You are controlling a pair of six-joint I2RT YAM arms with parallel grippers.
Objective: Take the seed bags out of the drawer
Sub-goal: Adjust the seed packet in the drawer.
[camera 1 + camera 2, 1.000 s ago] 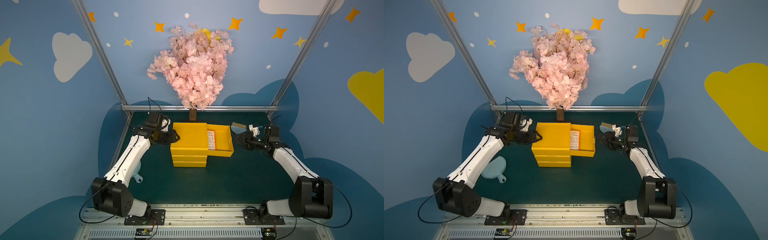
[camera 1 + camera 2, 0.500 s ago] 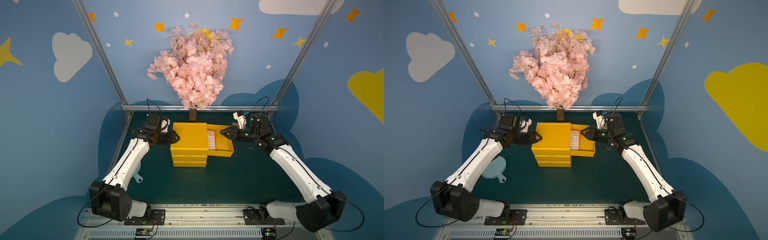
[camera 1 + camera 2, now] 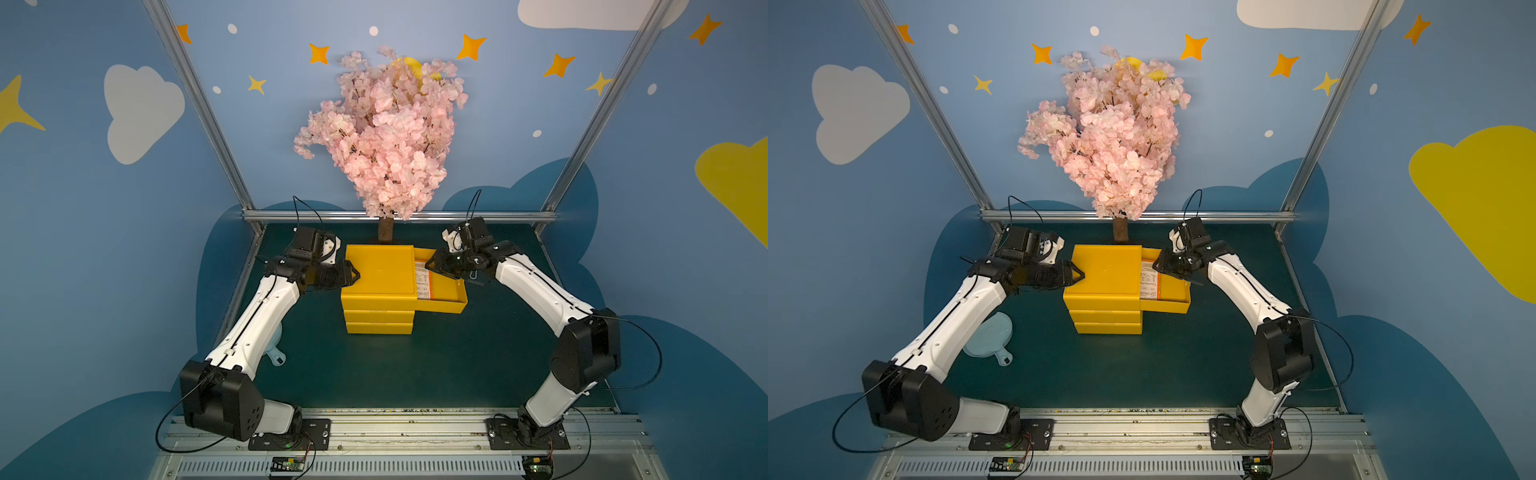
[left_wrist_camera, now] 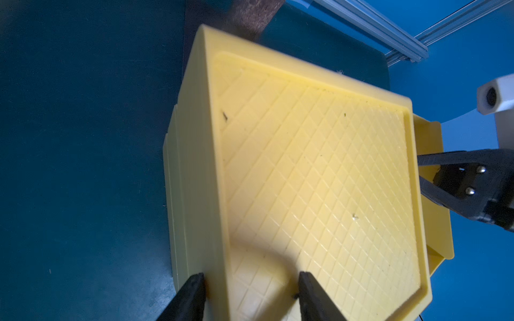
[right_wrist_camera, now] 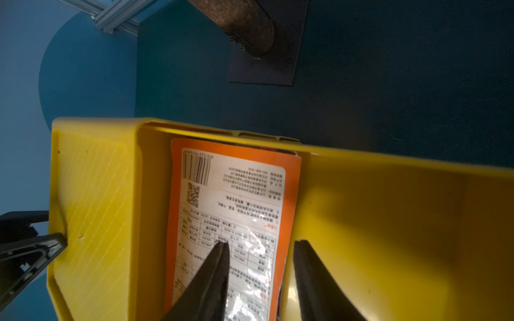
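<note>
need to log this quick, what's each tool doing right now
left tool: closed on the edge of the yellow cabinet
right tool: open, holding nothing, tips over the seed bag in the drawer

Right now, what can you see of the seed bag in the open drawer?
The seed bag lies flat, back up, in the pulled-out top drawer, near the cabinet side. Glossy packet: orange border, white panel with barcode, QR code and text tables. A darker edge beneath suggests another packet under it. The right gripper straddles its long edge, fingers open; contact unclear.
</note>
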